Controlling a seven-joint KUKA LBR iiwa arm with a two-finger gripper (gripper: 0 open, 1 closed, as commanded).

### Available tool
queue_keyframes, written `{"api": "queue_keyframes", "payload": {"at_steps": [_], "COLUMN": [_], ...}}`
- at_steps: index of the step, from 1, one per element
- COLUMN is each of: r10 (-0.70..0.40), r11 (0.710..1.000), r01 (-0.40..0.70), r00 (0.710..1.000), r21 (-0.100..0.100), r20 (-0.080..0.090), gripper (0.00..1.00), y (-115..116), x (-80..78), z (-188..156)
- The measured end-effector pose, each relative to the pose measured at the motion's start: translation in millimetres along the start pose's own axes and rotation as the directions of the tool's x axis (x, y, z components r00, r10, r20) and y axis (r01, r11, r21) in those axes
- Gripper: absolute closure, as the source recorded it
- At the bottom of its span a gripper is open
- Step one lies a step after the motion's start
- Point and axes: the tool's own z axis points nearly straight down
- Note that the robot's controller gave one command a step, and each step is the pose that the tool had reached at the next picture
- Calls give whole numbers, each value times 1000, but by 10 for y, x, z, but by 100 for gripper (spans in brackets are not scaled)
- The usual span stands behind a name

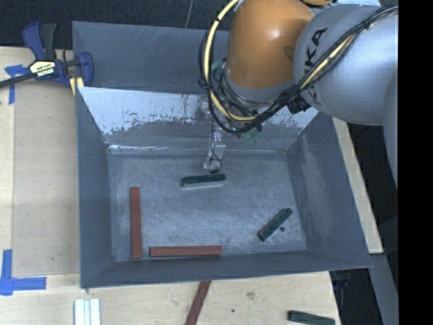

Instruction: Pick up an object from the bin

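Camera view, Tom, looking down into the bin [95, 202]: which step would you say it's at?

The approach, I'd judge, Ana, not the lift. The gripper [214, 162] hangs straight down at the back-middle of the floor, right over the flat dark green bar [203, 179], towards its right end. Tip and bar look touching or nearly so; I can't tell which. Nor can I tell whether the gripper is spread or pressed together. Nothing I'd call held.

What does the next move want, then?

If it isn't round the bar, it wants to settle across the narrow width, close, and rise straight. The bar lies flat and low, so there's little edge to catch. A grip near one end could let it swing or slip out.

And the stuff itself?

That bar looks a rigid slat, matt and straight-edged, lying crosswise to us. A second green bar [275, 223] sits tilted at the front right, well apart. Then the left reddish-brown bar [136, 222] runs along the left wall and the front reddish-brown bar [185, 251] along the front wall, their ends near each other at the corner. The bin is dull grey metal, its floor speckled, its sloped back wall scratched pale. On the arm there's a smooth glossy orange cover [267, 39], with yellow and black cables [223, 107] looped under it.
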Motion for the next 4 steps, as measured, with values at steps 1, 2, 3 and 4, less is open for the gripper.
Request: {"api": "queue_keyframes", "payload": {"at_steps": [1, 2, 3, 4], "r10": [1, 45, 76, 102], "r11": [1000, 999, 997, 995], "r01": [-1, -45, -76, -102], "r00": [1000, 999, 997, 995], "r21": [-2, -2, -2, 0], "r20": [8, 14, 11, 8], "gripper": [0, 0, 0, 100], "y": [0, -105, -46, -649], "x": [-16, 152, 231, 197], "z": [-49, 450, 1049, 1407]}}
